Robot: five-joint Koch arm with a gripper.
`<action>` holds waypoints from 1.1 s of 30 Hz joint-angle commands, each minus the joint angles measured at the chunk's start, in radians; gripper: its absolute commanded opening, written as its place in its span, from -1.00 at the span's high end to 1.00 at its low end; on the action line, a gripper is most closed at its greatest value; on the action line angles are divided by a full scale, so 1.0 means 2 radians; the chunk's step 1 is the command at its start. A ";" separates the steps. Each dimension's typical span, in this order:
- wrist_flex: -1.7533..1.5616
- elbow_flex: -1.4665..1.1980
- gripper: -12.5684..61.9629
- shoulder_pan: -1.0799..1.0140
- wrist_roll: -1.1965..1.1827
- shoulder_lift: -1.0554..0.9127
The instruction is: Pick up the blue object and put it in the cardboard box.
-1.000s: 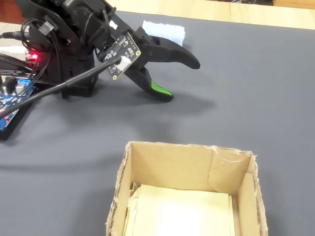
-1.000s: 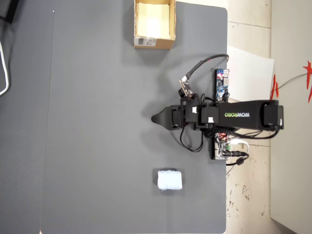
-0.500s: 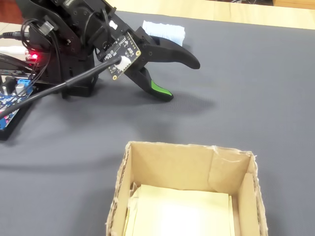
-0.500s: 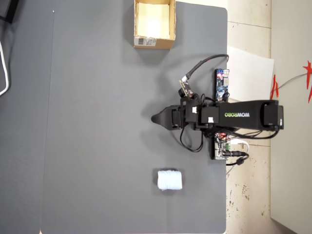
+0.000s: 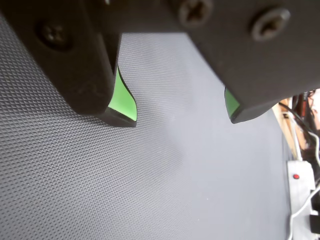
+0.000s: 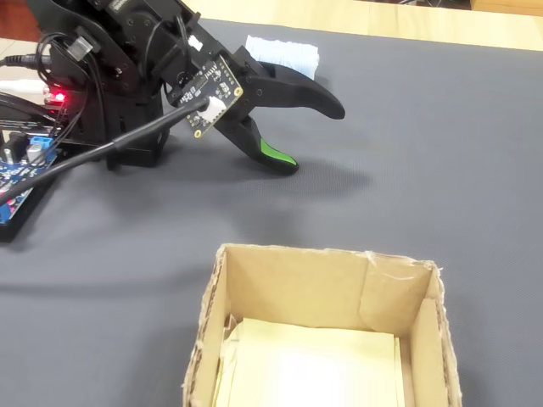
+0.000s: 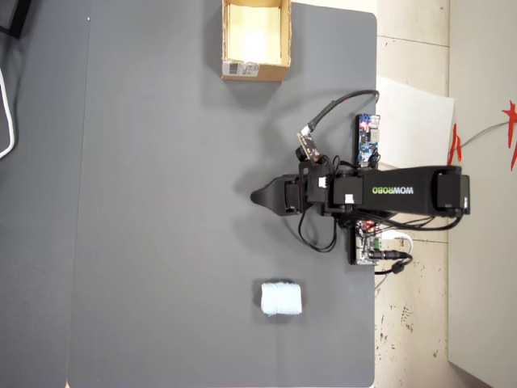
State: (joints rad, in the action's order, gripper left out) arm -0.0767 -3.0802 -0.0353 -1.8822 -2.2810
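end effector (image 6: 316,136): released, empty | blue object (image 7: 281,298): on mat, apart | cardboard box (image 7: 255,71): yellow paper inside

In the overhead view the dark tabletop (image 7: 161,202) lies bare across most of the left of the frame. The cardboard box (image 7: 255,71) stands at the top centre, mouth up, with open mat on three sides. The blue object (image 7: 281,298) sits alone at lower centre, well apart from the arm. The fingers (image 6: 318,137) stand apart with nothing between them. Circuit boards (image 7: 368,141) and cables crowd the tabletop's right edge.
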 commanded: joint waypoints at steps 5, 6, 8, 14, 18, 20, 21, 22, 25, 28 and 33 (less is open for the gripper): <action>0.024 -0.019 -0.27 0.007 0.000 -0.044; 0.024 -0.019 -0.27 0.006 0.003 -0.043; 0.024 -0.019 -0.27 0.006 0.003 -0.044; 0.022 -0.019 -0.26 0.005 0.031 -0.043; 0.016 -0.017 -0.27 0.005 0.071 -0.043; 0.017 -0.013 -0.26 0.012 0.091 -0.044; 0.018 -0.011 -0.26 0.016 0.097 -0.044; 0.020 -0.008 -0.26 0.018 0.104 -0.044; 0.039 0.012 -0.26 0.031 0.113 -0.044; 0.107 0.054 -0.26 0.052 0.126 -0.044; 0.176 0.120 -0.26 0.112 0.123 -0.044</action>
State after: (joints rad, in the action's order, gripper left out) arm 0.2715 -2.8885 0.1672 -1.6260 -2.2810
